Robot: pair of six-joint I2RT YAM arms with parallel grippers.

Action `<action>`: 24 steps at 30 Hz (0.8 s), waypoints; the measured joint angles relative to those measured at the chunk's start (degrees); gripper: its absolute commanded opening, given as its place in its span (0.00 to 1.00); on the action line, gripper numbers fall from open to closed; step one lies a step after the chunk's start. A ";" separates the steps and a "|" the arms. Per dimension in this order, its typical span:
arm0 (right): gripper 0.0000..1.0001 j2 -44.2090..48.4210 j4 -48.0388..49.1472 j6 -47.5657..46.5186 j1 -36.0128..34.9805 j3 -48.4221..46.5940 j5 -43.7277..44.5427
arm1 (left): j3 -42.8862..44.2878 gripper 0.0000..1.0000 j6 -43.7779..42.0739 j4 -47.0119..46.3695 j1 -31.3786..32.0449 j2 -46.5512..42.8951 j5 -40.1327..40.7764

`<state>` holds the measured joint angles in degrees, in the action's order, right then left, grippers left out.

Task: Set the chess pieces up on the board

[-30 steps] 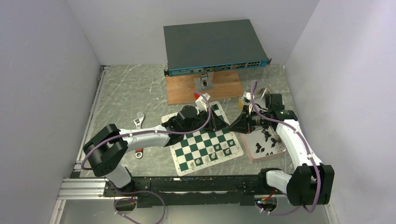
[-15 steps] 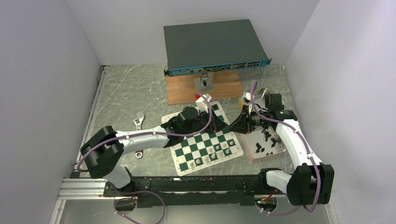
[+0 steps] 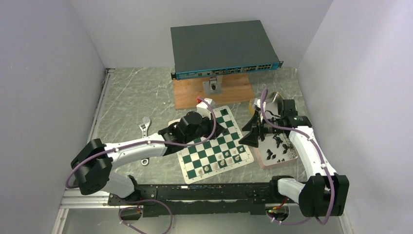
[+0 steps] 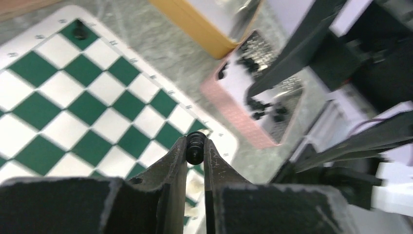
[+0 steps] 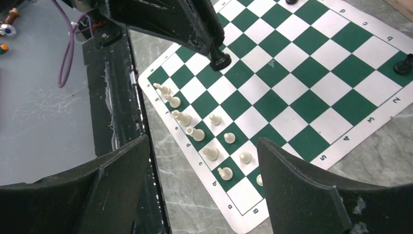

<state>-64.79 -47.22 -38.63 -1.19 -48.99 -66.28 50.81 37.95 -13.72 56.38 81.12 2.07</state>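
Chessmen of black plastic were seen in three places. One small black piece point(image 4: 195, 147), ringed at the collar and flared at the base, was pinched between the closed fingers of the left gripper point(image 4: 195, 142). It was held over the middle squares of the board point(image 3: 216, 146) and appeared to be lifted off the mat. In the right wrist view it hung base-down just below those fingertips. Another black chessman point(image 5: 403, 63) was stood upright on a green square beside the numbered border. The remaining loose black pieces point(image 3: 277, 144) were scattered, some tipped over, in the pink tray point(image 3: 265, 163) just beside the board's right edge.

The board was shown as a thin, flat mat of dark green and white squares. Its white border was printed with letters and numerals, and it was laid slightly askew on the grey marbled table point(image 3: 131, 97). A row of white pieces point(image 5: 195, 131) was ranged along its near edge, with a few more on the next row.

The right gripper point(image 5: 202, 144) was held above the board's right edge, near the tray. Its fingers were spread wide and nothing was between them. A yellow tin point(image 4: 204, 24) was seen beyond the tray.
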 measured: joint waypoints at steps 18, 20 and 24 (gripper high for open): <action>0.85 1.14 -0.31 -1.18 3.32 0.00 1.53 | 6.69 0.00 -20.35 19.04 -1.46 6.69 18.69; 0.85 1.14 -0.31 -1.27 3.41 0.00 1.57 | 7.08 0.00 -20.98 19.32 -2.12 8.02 18.99; 0.85 1.11 -0.31 -1.29 3.43 -0.02 1.70 | 7.41 0.00 -21.42 19.76 -3.52 9.55 19.23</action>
<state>-63.68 -47.53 -39.92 2.24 -49.01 -64.58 58.22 16.53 6.04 52.86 90.67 21.30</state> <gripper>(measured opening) 0.845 0.179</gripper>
